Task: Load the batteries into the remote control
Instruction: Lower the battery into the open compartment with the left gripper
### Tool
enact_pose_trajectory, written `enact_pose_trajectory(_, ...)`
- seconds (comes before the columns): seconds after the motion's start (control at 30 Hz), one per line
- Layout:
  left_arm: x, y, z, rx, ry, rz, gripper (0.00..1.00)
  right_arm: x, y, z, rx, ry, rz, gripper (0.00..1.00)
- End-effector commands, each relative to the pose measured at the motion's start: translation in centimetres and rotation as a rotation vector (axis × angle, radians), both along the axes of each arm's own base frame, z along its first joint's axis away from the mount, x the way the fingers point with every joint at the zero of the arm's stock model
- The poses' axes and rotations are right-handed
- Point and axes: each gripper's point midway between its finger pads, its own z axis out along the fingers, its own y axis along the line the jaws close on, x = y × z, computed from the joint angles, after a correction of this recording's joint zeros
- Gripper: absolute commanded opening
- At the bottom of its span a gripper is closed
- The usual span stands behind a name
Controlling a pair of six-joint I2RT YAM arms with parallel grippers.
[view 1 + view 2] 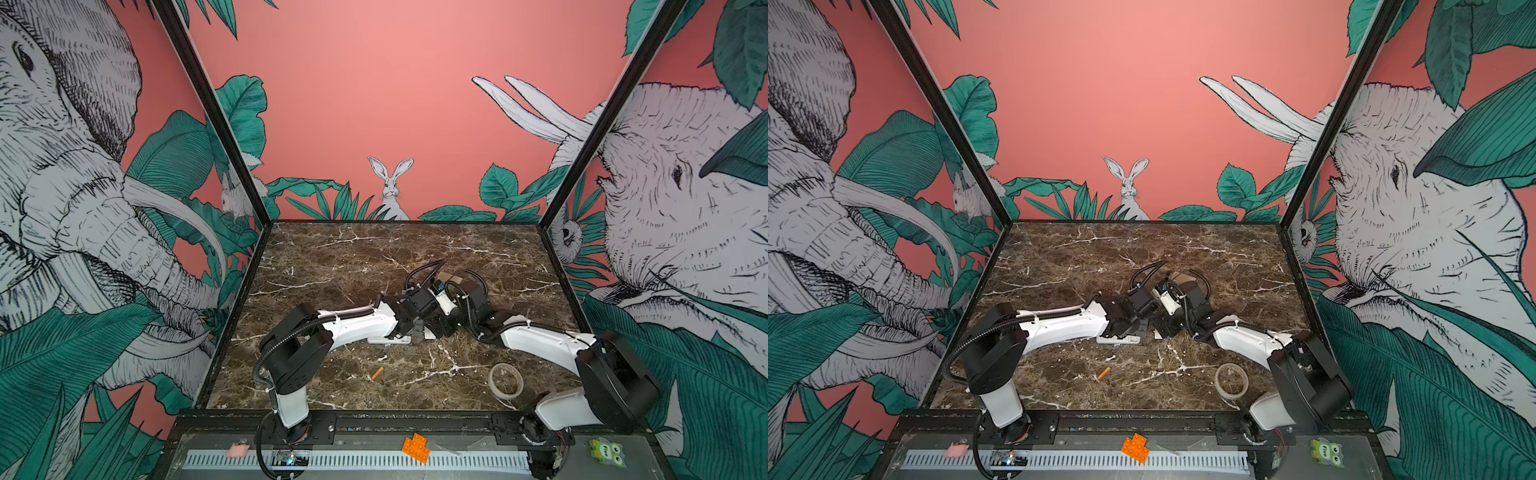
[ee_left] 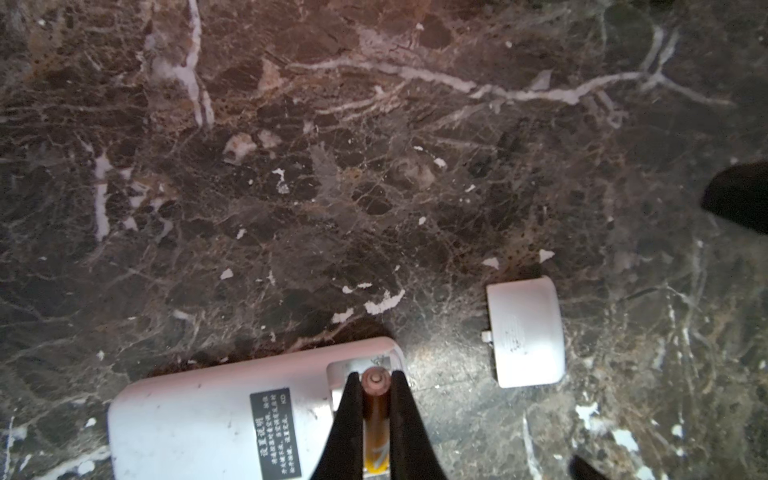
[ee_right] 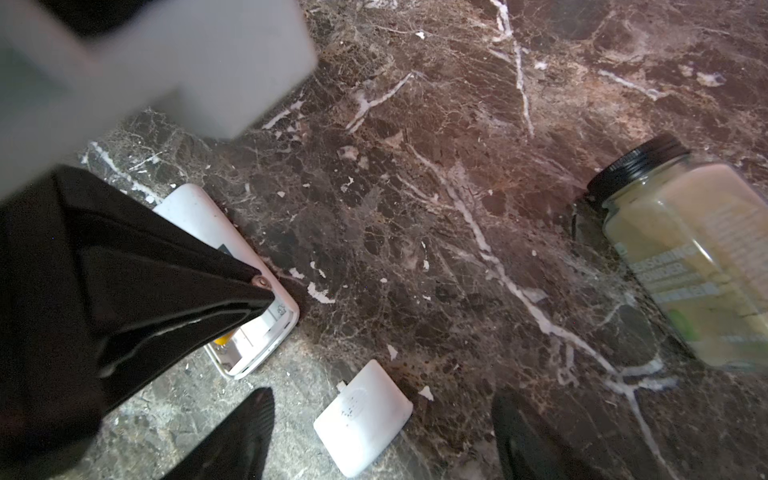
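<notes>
**Materials and finish**

bench [image 2: 374, 166]: brown marble look with white veins, smooth, slight sheen.
remote [image 2: 187, 415]: white plastic back, smooth, scuffed, with a black printed label.
cover [image 2: 525, 332]: white plastic, matt, speckled with scratches.
battery [image 2: 376, 399]: glossy orange wrap, metal end cap.
left pincer [image 2: 375, 376]: black, matt, looks plastic.
jar [image 3: 685, 257]: clear glossy wall, black ribbed lid.
tape roll [image 1: 505, 380]: clear, shiny.
</notes>
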Motion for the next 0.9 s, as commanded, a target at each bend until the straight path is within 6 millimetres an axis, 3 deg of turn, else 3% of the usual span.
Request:
enact_pose_trajectory(0.0, 0.6, 0.2, 0.4, -0.005, -0.019, 0.037, 0.0, 0.3, 0.1, 0.0, 0.013, -0.003, -0.002, 0.81)
enact_pose_trajectory(0.87, 0.0, 1.2, -1.4, 0.006, 0.008, 0.069, 0.0, 0.2, -0.1, -0.1, 0.013, 0.0, -0.006, 0.81)
